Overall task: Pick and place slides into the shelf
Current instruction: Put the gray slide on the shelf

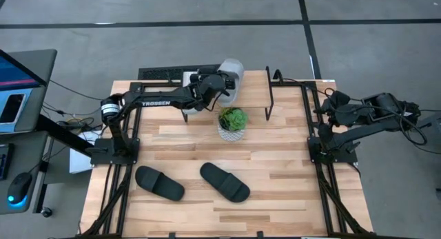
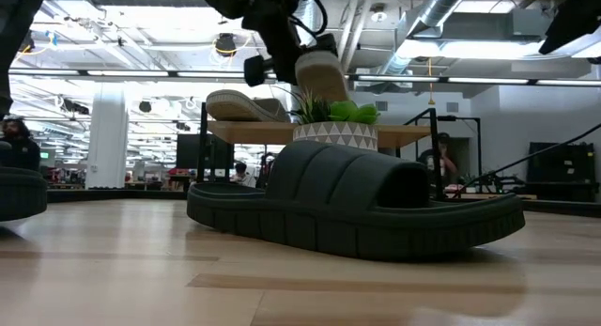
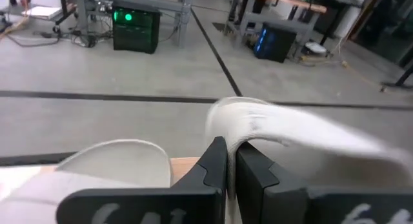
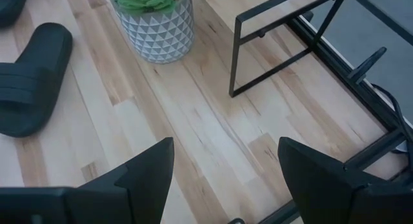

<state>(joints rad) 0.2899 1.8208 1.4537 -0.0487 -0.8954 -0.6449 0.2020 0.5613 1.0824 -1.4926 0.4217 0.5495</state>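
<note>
Pinched thinly by the left gripper (image 1: 219, 82) at upper centre, the light grey slide sandal (image 1: 231, 79) could slip off the wooden-topped shelf (image 2: 282, 131); the right gripper (image 4: 226, 179) gapes empty.

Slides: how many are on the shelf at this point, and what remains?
One light grey slide already lies on the shelf. The left end effector, shut on the second grey slide, holds it above the shelf. Two black slides remain on the table. The right end effector waits open.
</note>
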